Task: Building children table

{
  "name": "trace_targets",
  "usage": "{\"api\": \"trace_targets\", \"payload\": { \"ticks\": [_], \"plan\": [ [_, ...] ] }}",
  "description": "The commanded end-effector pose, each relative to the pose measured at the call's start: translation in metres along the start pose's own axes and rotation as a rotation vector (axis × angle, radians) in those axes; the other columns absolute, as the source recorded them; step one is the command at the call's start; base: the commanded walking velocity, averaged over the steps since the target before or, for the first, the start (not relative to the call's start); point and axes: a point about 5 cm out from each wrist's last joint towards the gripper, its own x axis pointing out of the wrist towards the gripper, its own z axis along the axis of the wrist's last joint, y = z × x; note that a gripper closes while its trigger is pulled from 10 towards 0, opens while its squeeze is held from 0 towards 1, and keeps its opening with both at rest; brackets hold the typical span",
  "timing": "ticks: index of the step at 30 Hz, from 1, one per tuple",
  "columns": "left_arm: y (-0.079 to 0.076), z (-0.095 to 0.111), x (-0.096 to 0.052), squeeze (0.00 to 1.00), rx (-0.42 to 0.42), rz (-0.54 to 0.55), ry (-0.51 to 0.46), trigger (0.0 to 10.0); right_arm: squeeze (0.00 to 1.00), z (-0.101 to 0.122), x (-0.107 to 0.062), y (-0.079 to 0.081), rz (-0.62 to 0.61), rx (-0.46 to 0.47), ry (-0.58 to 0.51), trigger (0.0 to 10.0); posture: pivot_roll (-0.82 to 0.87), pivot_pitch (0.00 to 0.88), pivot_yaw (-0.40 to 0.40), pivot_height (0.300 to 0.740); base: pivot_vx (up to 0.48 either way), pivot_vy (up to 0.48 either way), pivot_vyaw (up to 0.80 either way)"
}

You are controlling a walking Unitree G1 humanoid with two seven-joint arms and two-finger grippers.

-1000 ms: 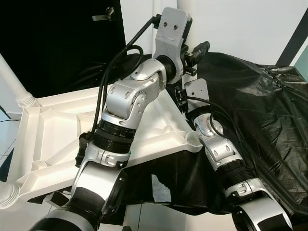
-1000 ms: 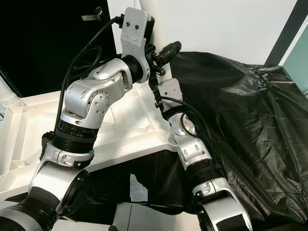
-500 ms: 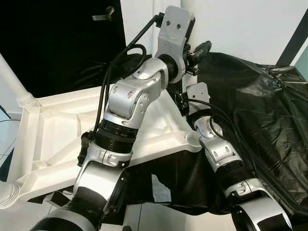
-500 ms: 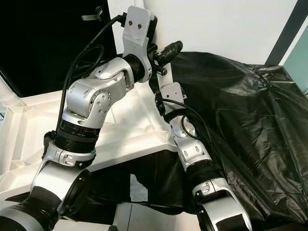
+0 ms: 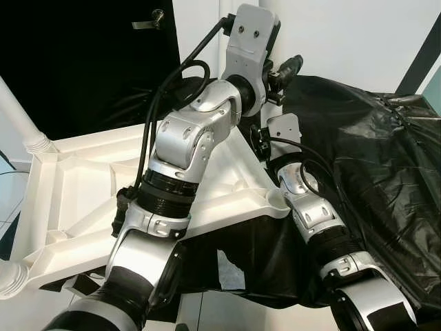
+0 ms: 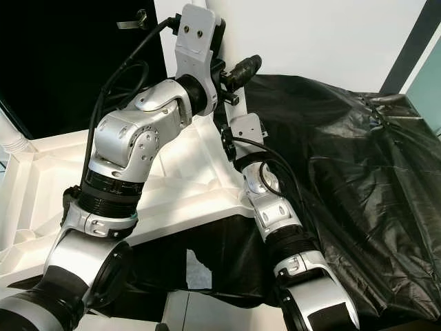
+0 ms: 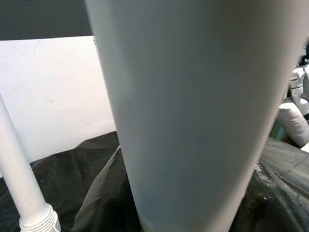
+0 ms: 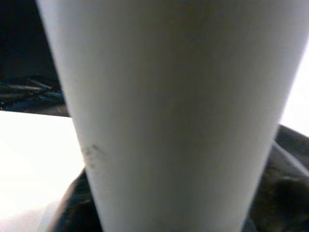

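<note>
Jaws: whether they are closed on the table leg or merely set against it cannot be told, since both pairs are hidden behind the wrists.

Head views, table top: the white table top (image 5: pixel 76 186) is laid upside down on a black sheet (image 5: pixel 372 158), with its ribbed underside turned up. A fitted leg (image 5: pixel 21 117) is seen rising from its far left corner.

Head views, left gripper: the left gripper (image 5: pixel 265 58) is raised high at the near right corner of the table top, with the elbow bent sharply above the ribs.

Head views, right gripper: the right gripper (image 5: pixel 265 134) is held just below the left one, at the same corner and close to the socket.

Left wrist view: a white table leg (image 7: pixel 193 121) is seen very close and upright, with black sheet behind its lower end. The other fitted leg (image 7: pixel 19 183) is seen well apart from it.

Right wrist view: the same white tube (image 8: pixel 169 121) is seen at close range, and the pale table top (image 8: pixel 29 164) lies beside its lower part.

Key relation: the leg lies directly ahead of both grippers. Its long axis runs vertically, across their reach. The right arm is nearer the socket, the left nearer the free upper end.

Step in hand: the leg is judged to be in the course of being seated in the corner socket. A straight downward push or a turn about the vertical axis would be called for.

Risk: a tilted leg could bind at the socket.
</note>
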Motion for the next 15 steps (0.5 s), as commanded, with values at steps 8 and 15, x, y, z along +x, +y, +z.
{"api": "trace_targets", "payload": {
  "ticks": [8, 15],
  "plan": [
    [-0.0012, 0.0054, 0.0004, 0.00, 0.018, 0.019, -0.009, 10.0, 0.00, 0.0080, 0.0055, -0.0051, -0.030, 0.026, -0.031, 0.0, 0.08, 0.000, 0.011, 0.740, 0.000, 0.000, 0.00],
    [-0.0040, 0.0042, -0.0004, 0.00, 0.030, -0.006, -0.010, 10.0, 0.00, 0.0077, 0.0050, -0.0059, -0.038, 0.030, -0.029, 7.5, 0.08, 0.000, 0.012, 0.740, 0.000, 0.000, 0.00]
  ]
}}
